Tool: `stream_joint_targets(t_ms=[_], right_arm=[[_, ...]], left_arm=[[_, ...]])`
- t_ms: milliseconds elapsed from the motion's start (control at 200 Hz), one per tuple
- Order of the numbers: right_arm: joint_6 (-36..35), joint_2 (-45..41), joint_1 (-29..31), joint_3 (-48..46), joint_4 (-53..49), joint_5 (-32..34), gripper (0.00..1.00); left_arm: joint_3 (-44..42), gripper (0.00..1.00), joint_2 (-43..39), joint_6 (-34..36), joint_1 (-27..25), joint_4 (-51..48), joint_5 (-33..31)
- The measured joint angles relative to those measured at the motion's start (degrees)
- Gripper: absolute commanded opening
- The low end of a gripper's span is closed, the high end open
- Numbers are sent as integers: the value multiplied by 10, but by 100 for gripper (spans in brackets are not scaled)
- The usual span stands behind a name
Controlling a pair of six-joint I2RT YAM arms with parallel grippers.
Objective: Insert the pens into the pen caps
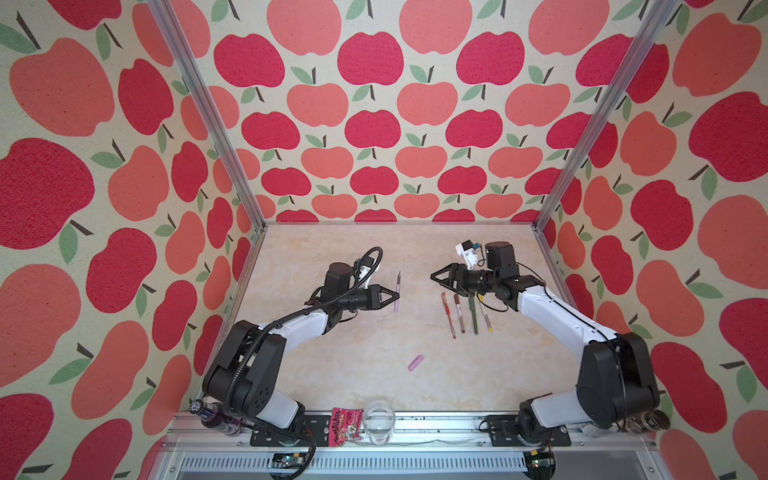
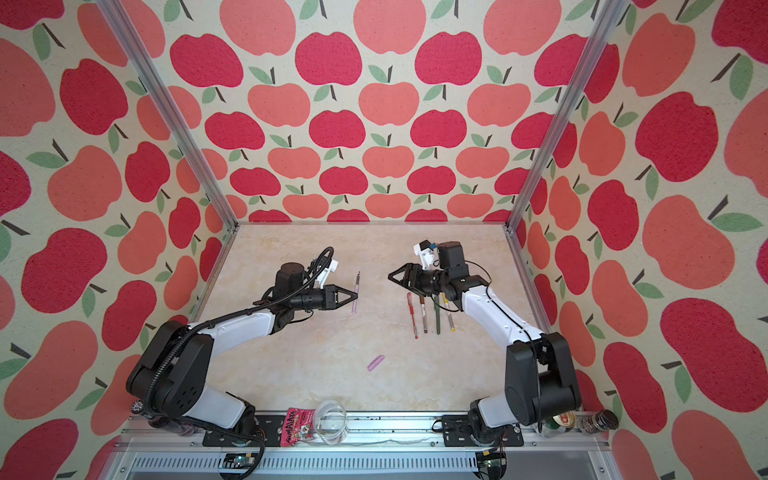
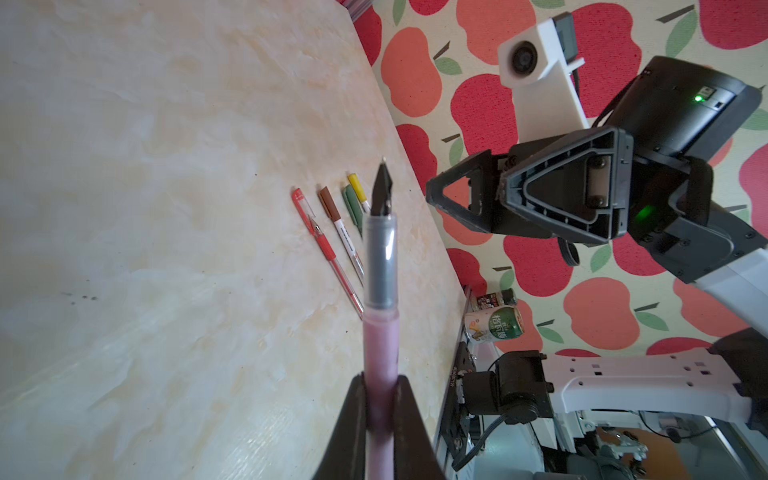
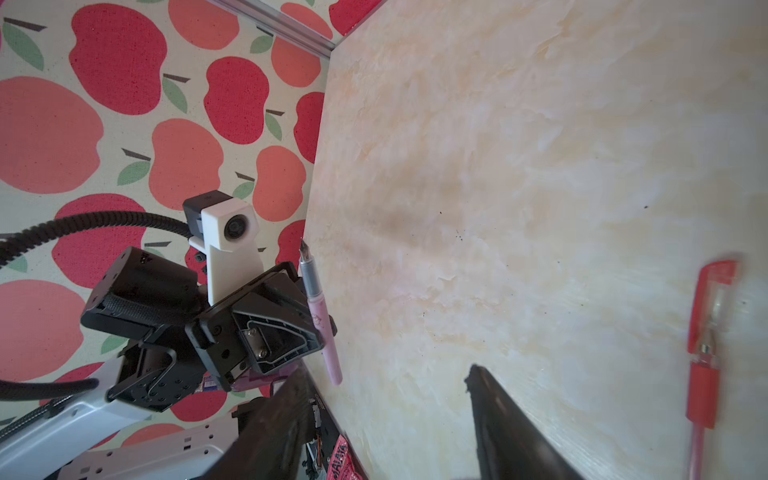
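Grip on the slim lilac-pink pen (image 3: 380, 332) comes from the left gripper (image 3: 380, 386), which is clenched across the lower barrel. The grey grip section and bare dark nib therefore stand clear of the fingers and point to the far side, leaving the whole front of the pen free to enter a cap. In both top views the pen is carried left of the middle of the pale marbled bench (image 1: 332, 374), and it seems to be lifted off the surface rather than lying on it.

Its match, the short stubby pink cap (image 1: 415, 362), lies alone on the near part of the bench, between the two arms and well apart from both grippers. The right gripper (image 1: 435, 277) hangs released and empty, jaws spread, above the far ends of four capped pens (image 1: 465, 313): red, brown-capped white, dark green and yellow-capped white. They lie side by side on the right with their caps to the far side. That row is probably finished work parked out of the way, so only the pink pair remains.

The left arm looks to be handing over the pen, so the right gripper would have to take it while the cap stays on the bench. Which end of the cap is open cannot be told.
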Motion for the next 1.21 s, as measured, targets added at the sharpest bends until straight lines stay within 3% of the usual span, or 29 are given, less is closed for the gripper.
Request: stream_joint_targets(t_ms=[250, 560, 1206], right_arm=[[-24, 57, 65, 64, 1, -12, 64], [-37, 85, 86, 99, 2, -10, 63], [-59, 111, 148, 125, -5, 23, 28]], left_arm=[[0, 3, 21, -41, 7, 70, 52], [0, 3, 21, -43, 2, 71, 60], [2, 3, -10, -23, -9, 24, 28]])
